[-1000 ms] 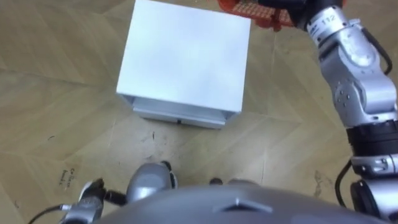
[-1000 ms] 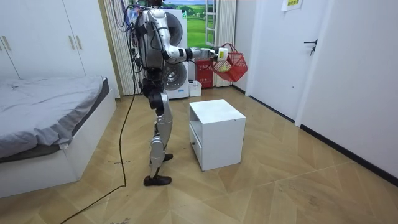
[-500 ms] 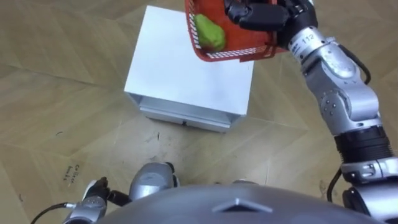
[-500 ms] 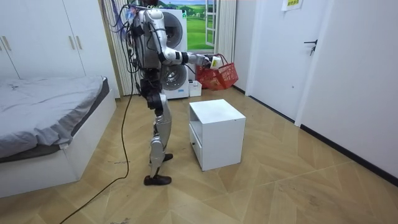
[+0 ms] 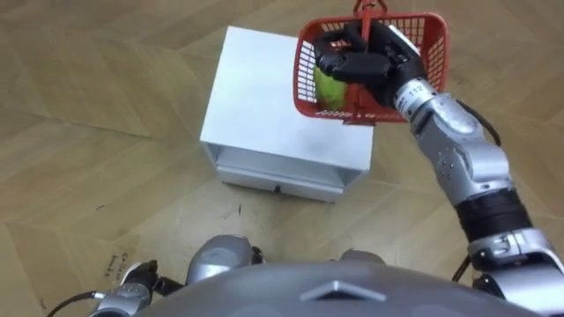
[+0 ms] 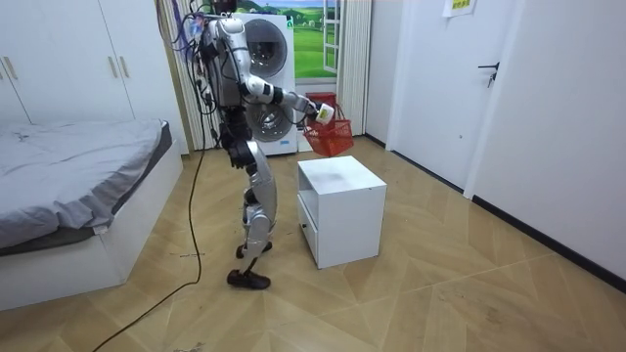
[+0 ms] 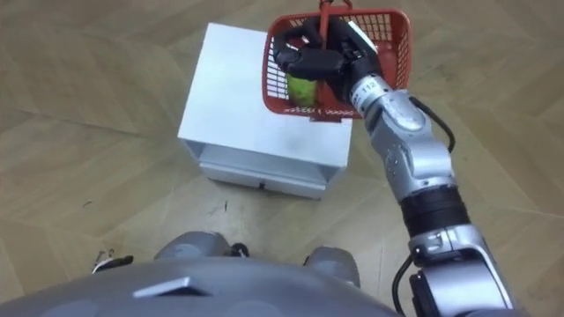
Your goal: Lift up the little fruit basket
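The right hand (image 5: 361,63) is raised above the cabinet (image 5: 264,97), its fingers curled tight round the handle of the red basket (image 5: 423,44). The basket hangs in the air over the cabinet's far right corner, clear of the top and tilted, so its mouth faces the robot. A green fruit (image 5: 328,86) lies inside it, against the lower wall. The left hand (image 5: 132,289) sits low, well short of the cabinet; it is open. The robot stands upright on the wooden floor (image 6: 440,284), just beside the cabinet on the room view's left.
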